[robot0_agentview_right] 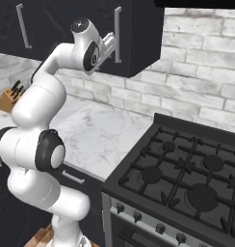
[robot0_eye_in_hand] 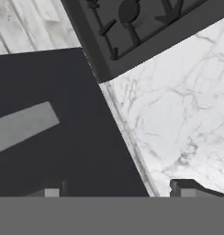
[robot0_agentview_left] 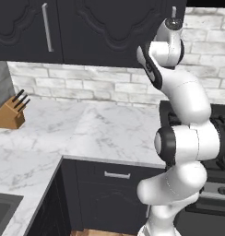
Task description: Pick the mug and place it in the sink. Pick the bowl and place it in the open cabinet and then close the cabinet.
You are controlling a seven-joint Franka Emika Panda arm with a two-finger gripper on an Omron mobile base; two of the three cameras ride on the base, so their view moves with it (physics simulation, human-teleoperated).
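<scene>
up at the frame's top, the released claw point(robot0_agentview_right: 111, 42) meets the cabinet point(robot0_agentview_right: 138, 34) door, apparently shut; no mug or bowl on the desk point(robot0_agentview_left: 109, 129), so little seems left.

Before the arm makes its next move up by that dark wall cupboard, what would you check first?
1. Gripper empty: ok, the fingertips stand wide apart with nothing between them.
2. Gripper near the cabinet: ok, it is up by the silver handle.
3. Cabinet door fully shut: cannot tell.
4. Bowl inside the cabinet: cannot tell.
5. Knife block out of the way: ok, it stands far off to the side on the counter.
</scene>
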